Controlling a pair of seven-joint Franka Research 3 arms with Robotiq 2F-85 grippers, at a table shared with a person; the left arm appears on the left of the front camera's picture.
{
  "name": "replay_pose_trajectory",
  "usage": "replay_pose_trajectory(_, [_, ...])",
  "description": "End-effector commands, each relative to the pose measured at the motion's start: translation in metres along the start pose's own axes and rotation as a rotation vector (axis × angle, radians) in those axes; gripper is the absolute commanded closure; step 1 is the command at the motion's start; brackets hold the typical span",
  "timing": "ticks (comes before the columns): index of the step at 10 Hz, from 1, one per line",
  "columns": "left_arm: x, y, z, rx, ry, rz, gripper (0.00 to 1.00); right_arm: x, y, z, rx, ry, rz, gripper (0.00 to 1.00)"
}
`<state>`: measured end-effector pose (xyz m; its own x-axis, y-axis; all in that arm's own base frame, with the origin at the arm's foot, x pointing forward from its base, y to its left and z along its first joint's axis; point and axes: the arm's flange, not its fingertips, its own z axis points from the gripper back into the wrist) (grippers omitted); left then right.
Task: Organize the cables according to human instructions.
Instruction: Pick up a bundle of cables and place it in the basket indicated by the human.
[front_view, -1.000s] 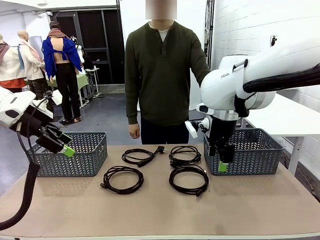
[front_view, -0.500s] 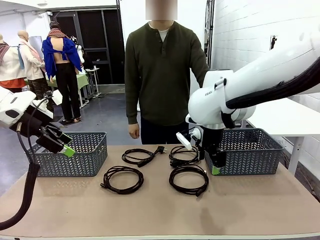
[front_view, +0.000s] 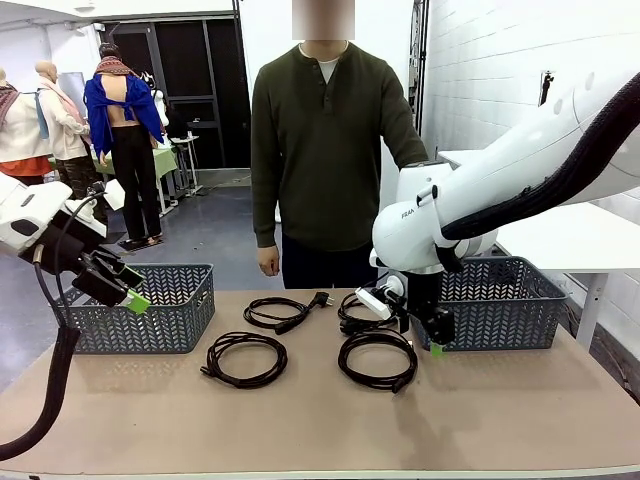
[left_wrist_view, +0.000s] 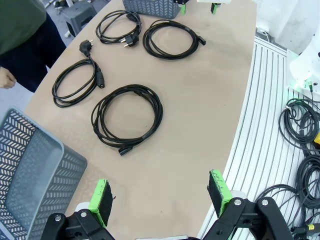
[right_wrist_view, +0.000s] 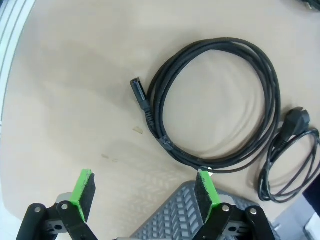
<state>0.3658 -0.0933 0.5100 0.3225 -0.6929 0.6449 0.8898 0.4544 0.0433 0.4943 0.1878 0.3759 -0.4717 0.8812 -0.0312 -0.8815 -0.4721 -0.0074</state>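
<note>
Four black coiled cables lie mid-table in two rows: back left (front_view: 280, 312), back right (front_view: 365, 310), front left (front_view: 245, 358), front right (front_view: 377, 358). My right gripper (front_view: 437, 343) hangs open just right of the front right cable, at the right basket's near-left corner. The right wrist view has that cable (right_wrist_view: 151, 116) ahead of the open gripper (right_wrist_view: 145, 192), with a second cable (right_wrist_view: 292, 120) at the right edge. My left gripper (front_view: 128, 293) is open, raised in front of the left basket. The left wrist view shows its open fingers (left_wrist_view: 160, 197) short of the nearest cable (left_wrist_view: 127, 119). The human (front_view: 325, 150) stands at the far side.
A grey mesh basket (front_view: 150, 318) stands at the table's left and another (front_view: 505, 305) at its right. The right basket's rim (right_wrist_view: 175, 215) sits just beside my right gripper. The near half of the table is bare. The human's hand (front_view: 267, 262) hangs by the far edge.
My right arm has swung left and down, from in front of the right basket to beside the front right cable. The left arm and the cables have not moved.
</note>
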Motion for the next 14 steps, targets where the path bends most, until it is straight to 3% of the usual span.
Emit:
replay_pose_trajectory(1, [-0.001,0.003,0.000,-0.015,-0.011,-0.009,0.00,0.000,0.004,0.006,-0.006,0.004,-0.002,0.00])
replay_pose_trajectory(4, [-0.001,0.003,0.000,-0.015,-0.011,-0.009,0.00,0.001,0.001,0.004,-0.002,0.001,-0.001,0.00])
replay_pose_trajectory(14, [-0.001,0.003,0.000,-0.015,-0.011,-0.009,0.00,-0.006,-0.016,-0.050,-0.089,0.021,0.198,0.00])
